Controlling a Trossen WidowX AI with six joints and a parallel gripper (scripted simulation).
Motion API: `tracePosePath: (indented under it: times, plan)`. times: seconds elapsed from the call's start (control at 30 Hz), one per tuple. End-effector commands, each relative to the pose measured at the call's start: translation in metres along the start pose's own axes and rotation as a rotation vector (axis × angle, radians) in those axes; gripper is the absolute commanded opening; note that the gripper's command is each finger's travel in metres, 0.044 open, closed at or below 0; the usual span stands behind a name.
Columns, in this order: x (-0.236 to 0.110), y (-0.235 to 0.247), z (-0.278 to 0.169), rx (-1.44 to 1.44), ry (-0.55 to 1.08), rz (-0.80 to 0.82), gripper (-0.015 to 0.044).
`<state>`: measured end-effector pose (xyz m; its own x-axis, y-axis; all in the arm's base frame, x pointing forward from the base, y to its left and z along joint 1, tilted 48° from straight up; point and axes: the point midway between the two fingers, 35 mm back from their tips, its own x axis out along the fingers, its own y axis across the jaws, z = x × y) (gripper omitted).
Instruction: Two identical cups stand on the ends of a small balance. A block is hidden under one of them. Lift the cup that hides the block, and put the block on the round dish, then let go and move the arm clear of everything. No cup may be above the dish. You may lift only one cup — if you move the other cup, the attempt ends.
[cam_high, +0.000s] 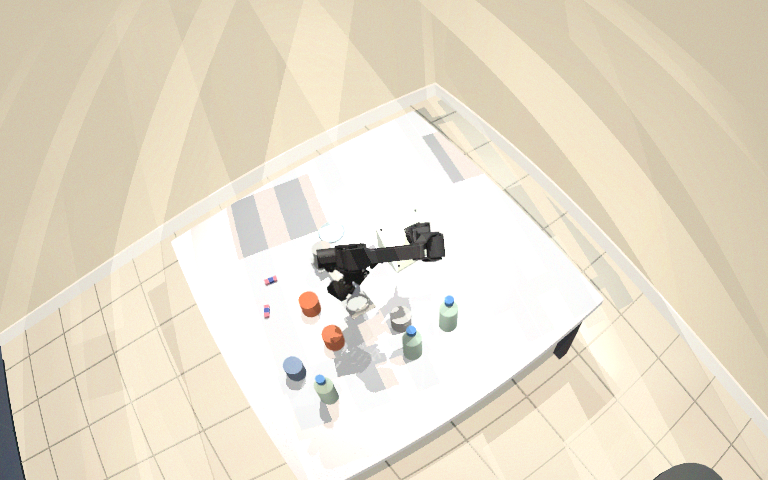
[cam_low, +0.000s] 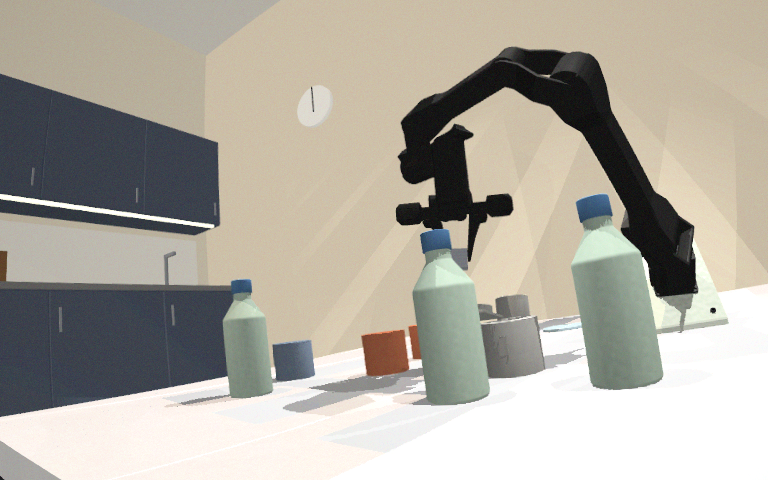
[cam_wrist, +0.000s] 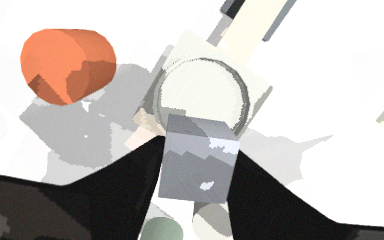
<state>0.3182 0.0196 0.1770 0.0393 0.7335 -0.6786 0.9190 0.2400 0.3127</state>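
- My pincer (cam_wrist: 197, 165) is closed on the grey block (cam_wrist: 197, 160); the two black fingers press its left and right faces, and they stand about a block's width apart because the block stops them.
- In the wrist view the block hangs above the balance pad (cam_wrist: 260, 85), where a round grey ring mark (cam_wrist: 242, 92) shows. From this I judge the block is lifted off its end of the balance and not resting on anything.
- In the exterior view the block (cam_low: 459, 257) is just behind the blue cap of the middle bottle (cam_low: 450, 333), well above the desk (cam_low: 566, 430), so I have height to pass over things.
- The grey cup (cam_low: 512, 345) stands on the desk near this bottle; I think it is the cup that covered the block, set aside so it is not above the dish. I cannot tell this for sure.
- The other cup (cam_high: 323, 249) is at the far end of the balance, partly hidden by the arm. It must not be touched, so I want to go up before I go sideways.
- The round dish (cam_high: 331, 232) lies pale blue on the desk just beyond that cup. This is my target, and the path goes close by the forbidden cup.
- The orange cylinder (cam_wrist: 67, 65) is beside the balance and apart from my fingers.
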Motion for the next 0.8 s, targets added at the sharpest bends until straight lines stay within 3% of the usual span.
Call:
tracePosePath:
  times: [0.0,0.13,0.77]
  plan:
    - [-0.015,0.0,-0.001,0.004,-0.015,0.01,0.0]
    - [-0.015,-0.001,0.007,0.003,-0.018,0.008,0.0]
    - [0.012,-0.081,0.203,-0.028,-0.048,-0.051,0.0]
